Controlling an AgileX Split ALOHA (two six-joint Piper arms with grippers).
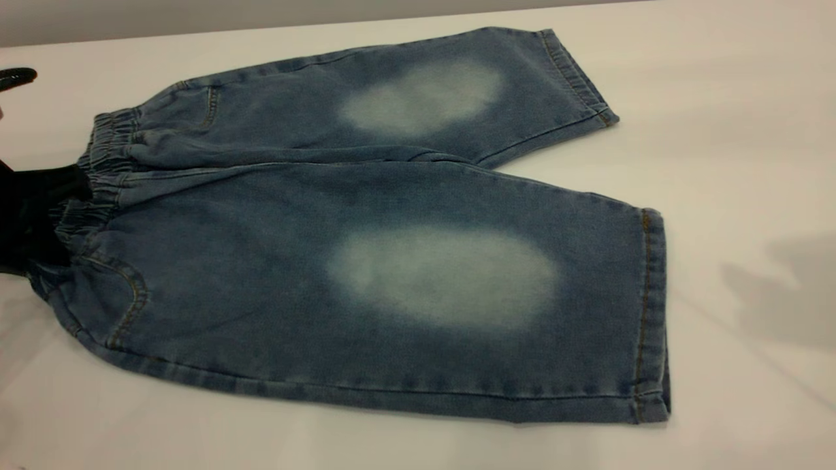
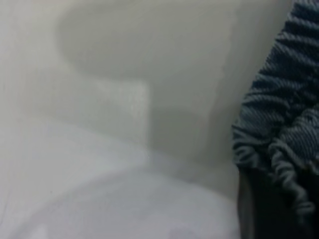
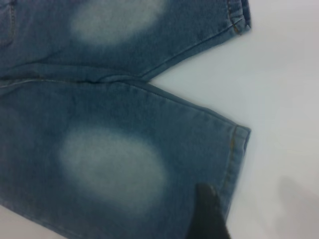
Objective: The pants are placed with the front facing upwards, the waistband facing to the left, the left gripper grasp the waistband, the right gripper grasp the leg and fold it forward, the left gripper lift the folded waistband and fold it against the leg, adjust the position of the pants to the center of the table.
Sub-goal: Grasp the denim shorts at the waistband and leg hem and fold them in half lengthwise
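Here I have the pants (image 1: 366, 261) lying flat and front up on the white bench (image 1: 751, 130), filling the middle of the exterior frame, long axis running left to right: waistband (image 1: 98, 176) at the left edge, hems at the right.

Nearest me, along the lower half of the frame, lies the near leg (image 1: 457, 307), its hem in the lower right. My right hand does not show in the exterior view; only a soft shadow falls on the bench at the far right. In its wrist view one dark fingertip (image 3: 209, 214) sits over that near leg just inside the hem, so the hem is right beside it. With a single finger showing, I cannot tell whether that hand is wide or narrow.

Farther back, the second leg (image 1: 424, 91) angles toward the upper right, apart from the first past the crotch.

At the left edge, my left hand (image 1: 32, 222) is a black mass right at the middle of the waistband, the ruched denim bunched against it. I cannot tell whether its fingers have closed on the band.

I judge the fold turns on this: each hand is already nearest its own end, waistband left, near hem right.
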